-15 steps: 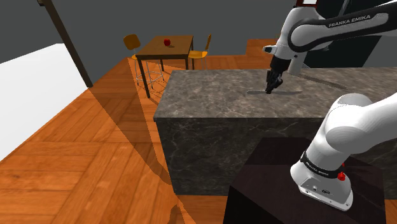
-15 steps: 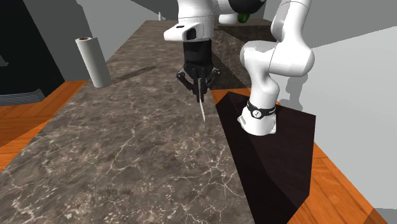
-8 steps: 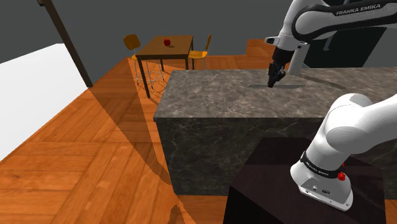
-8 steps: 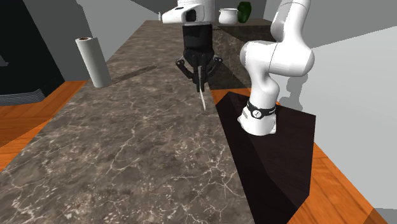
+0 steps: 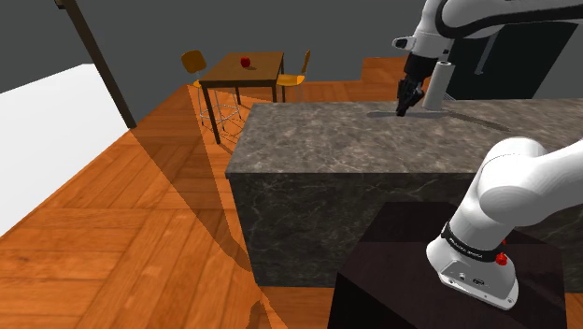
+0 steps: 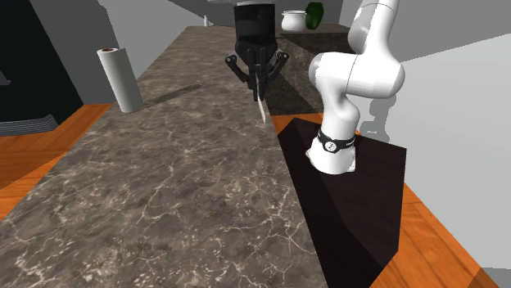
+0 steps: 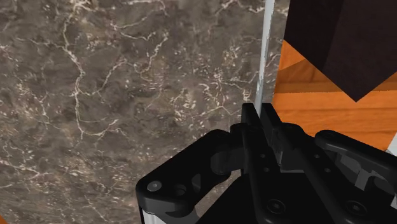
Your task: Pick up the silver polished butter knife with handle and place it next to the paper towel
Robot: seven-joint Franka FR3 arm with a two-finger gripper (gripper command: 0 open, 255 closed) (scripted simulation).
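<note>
My black gripper [image 6: 259, 75] is shut on a slim silver butter knife [image 6: 261, 106] and holds it lifted above the dark marble counter [image 6: 164, 204]. The blade sticks out past the fingertips [image 7: 252, 118], over the counter's edge beside the stand. In the wrist view the knife [image 7: 266, 57] runs straight out from between the clasped fingers. A white paper towel roll [image 6: 120, 78] stands upright near the counter's far edge at the second exterior view's left. In the shoulder view the gripper [image 5: 404, 105] hangs just left of the roll [image 5: 437, 86].
The dark stand [image 5: 448, 280] carries the arm's base beside the counter [image 5: 327, 140]. A wooden table with a red apple [image 5: 245, 63] and chairs stands far off on the wood floor. A white pot [image 6: 293, 20] and a green object [image 6: 316, 12] sit beyond the counter.
The gripper has risen with the knife mostly straight up, still above the counter's edge by the stand and well short of the paper towel roll.
</note>
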